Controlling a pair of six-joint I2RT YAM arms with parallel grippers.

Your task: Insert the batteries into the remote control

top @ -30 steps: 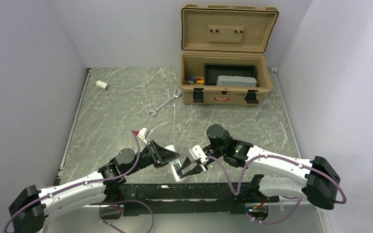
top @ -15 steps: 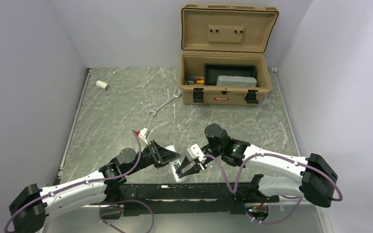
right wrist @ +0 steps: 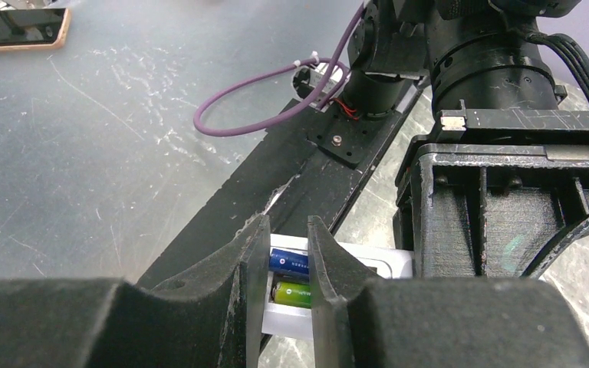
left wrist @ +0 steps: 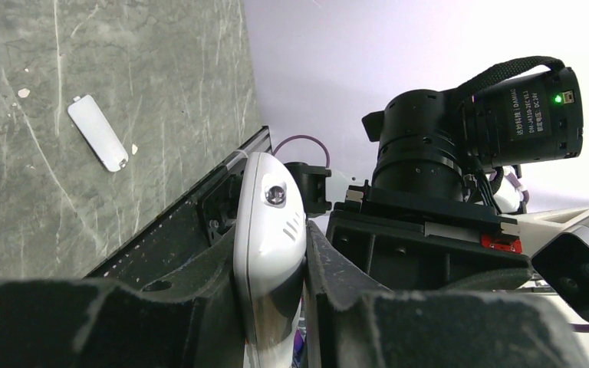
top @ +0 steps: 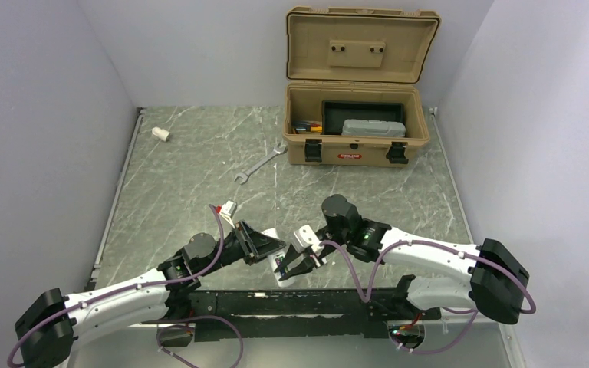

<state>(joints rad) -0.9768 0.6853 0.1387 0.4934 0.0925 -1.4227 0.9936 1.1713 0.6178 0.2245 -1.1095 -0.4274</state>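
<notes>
My left gripper (top: pixel 264 247) is shut on the white remote control (top: pixel 282 273) and holds it on edge near the table's front edge. In the left wrist view the remote (left wrist: pixel 268 207) is clamped between both fingers. My right gripper (top: pixel 293 265) is right at the remote's open battery bay. In the right wrist view its jaws (right wrist: pixel 287 224) stand a narrow gap apart with nothing between them. Through the gap a green battery (right wrist: pixel 295 294) and a blue one (right wrist: pixel 290 262) lie side by side in the bay of the remote (right wrist: pixel 383 263).
A slim white battery cover (left wrist: pixel 98 142) lies loose on the table. A silver wrench (top: pixel 259 165) lies mid-table, a stubby white cylinder (top: pixel 160 133) at the far left, and an open tan toolbox (top: pixel 357 149) at the back. The black base rail (right wrist: pixel 276 192) runs just beside the remote.
The right arm has shifted slightly left, bringing its gripper closer onto the remote. The left arm and the remote have hardly moved.
</notes>
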